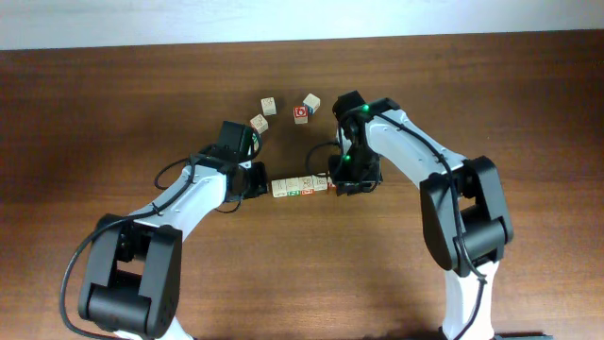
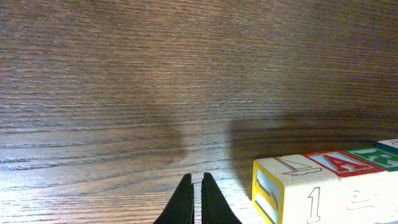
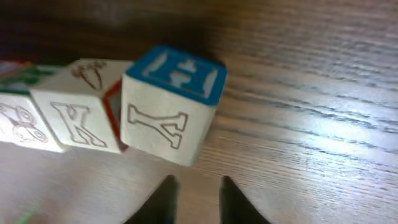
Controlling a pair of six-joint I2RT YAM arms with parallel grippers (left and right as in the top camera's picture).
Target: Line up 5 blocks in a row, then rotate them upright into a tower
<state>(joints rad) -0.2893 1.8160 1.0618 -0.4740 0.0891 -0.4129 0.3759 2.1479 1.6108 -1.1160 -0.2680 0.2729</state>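
Wooden blocks (image 1: 302,187) sat in row on grained table (image 2: 124,74); end cube (image 3: 169,106) read Y, blue H on top. Left gripper (image 2: 196,180) fingers together; right gripper (image 3: 196,186) fingers apart.

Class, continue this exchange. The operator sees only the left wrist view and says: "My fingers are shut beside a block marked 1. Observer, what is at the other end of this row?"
Observer: The row ends in a blue-topped block, turned out of line with its neighbour.
Operator: Is the other arm holding it?
Observer: No. The right gripper is open just short of it, with nothing between its fingers.
Operator: Are any blocks outside the row?
Observer: Yes. The overhead view shows two pale loose cubes beyond the row, and a red-faced cube nearby.
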